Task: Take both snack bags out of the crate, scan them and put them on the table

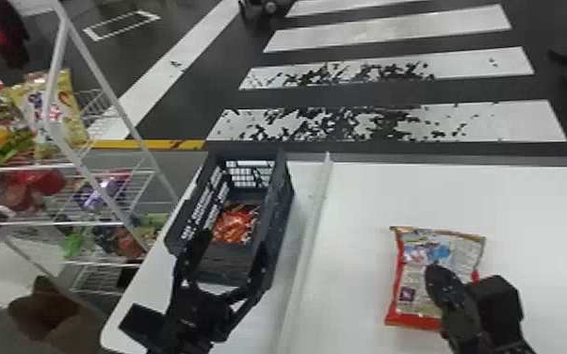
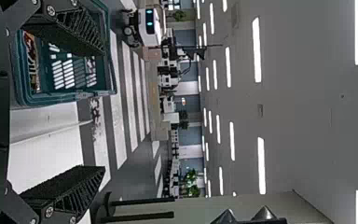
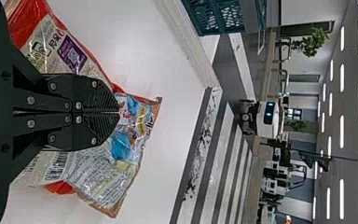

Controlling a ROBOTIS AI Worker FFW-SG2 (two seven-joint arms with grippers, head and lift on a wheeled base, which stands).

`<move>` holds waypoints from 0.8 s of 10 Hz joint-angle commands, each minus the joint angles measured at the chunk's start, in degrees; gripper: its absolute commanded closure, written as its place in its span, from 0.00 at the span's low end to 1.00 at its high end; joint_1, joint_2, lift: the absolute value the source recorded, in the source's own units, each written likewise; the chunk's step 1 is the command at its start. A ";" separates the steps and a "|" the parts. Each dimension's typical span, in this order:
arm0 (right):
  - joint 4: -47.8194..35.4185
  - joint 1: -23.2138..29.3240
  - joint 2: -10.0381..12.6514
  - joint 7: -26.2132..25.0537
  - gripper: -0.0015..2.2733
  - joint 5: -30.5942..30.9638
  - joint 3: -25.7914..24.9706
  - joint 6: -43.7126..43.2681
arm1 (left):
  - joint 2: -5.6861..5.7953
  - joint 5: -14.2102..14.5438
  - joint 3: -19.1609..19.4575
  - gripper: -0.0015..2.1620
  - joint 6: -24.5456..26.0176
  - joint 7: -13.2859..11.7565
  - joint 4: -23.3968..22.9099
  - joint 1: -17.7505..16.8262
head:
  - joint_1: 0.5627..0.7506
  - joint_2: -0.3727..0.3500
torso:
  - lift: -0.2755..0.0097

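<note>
Latticework walls our dark plastic crate [image 1: 288,190], where a crinkly orange-red bag [image 1: 234,225] lies. Near it, our left gripper [image 1: 233,242] has its ribbed fingers released, wide apart. Our right gripper [image 1: 433,272] has its blunt fingers clenched together over the glossy, red-edged bag [image 1: 417,294] on our smooth white counter [image 1: 344,202].

The head camera looks forward and down from high up, taking in the table [image 1: 358,202] and, past its far edge, the striped floor [image 1: 499,124]. The left wrist camera sits nearer, at the crate [image 1: 283,197], facing out over its rim into the room; the right one is close to the snack bag [image 1: 417,263], facing past the table's far edge. All 3 views share crate, table and floor; 2, head and right wrist, share that bag.
</note>
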 commanded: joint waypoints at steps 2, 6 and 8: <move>2.23 -0.99 -0.05 0.00 0.99 -0.01 0.13 0.48 | -0.10 0.09 -0.16 0.07 -0.01 -0.25 0.59 -0.07 | 0.70 0.97 | 0.64; 5.04 -1.52 0.30 0.17 0.99 -0.28 0.48 0.30 | -0.18 0.09 -0.16 0.07 -0.01 -0.33 0.86 -0.07 | 0.70 0.97 | 0.64; 5.48 -1.87 0.48 0.17 0.99 -0.28 0.48 -0.23 | -0.27 0.09 -0.16 0.07 -0.01 -0.33 1.30 -0.16 | 0.70 0.98 | 0.64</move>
